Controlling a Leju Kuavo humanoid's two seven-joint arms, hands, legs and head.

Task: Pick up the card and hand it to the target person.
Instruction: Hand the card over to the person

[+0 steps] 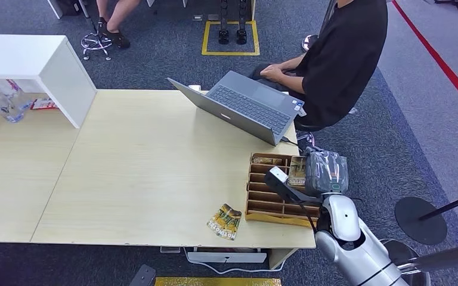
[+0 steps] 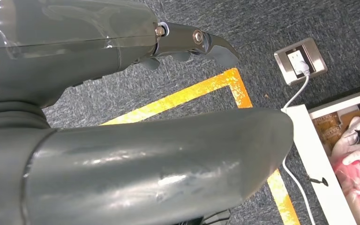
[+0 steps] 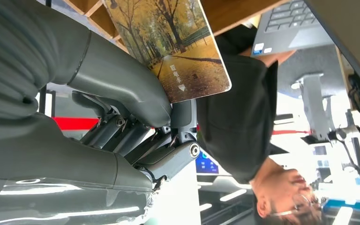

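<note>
A card [image 3: 168, 47] printed with autumn trees is pinched at its edge between the thumb and a finger of my right hand [image 3: 136, 122]. In the head view my right hand [image 1: 325, 173] hovers over the back right corner of the wooden card organizer [image 1: 274, 199] at the table's near right. One more card is in the back left slot of the organizer. Another tree-print card [image 1: 225, 221] lies flat on the table just left of it. The target person [image 1: 340, 59], in a black shirt, sits beyond the table's far right corner. My left hand [image 2: 136, 168] hangs over the carpet, holding nothing.
An open grey laptop [image 1: 244, 107] stands between the organizer and the person. A white shelf [image 1: 42, 65] and plastic bottles [image 1: 3, 98] are at the far left. A floor socket [image 2: 301, 61], a white cable and yellow tape lie below my left hand.
</note>
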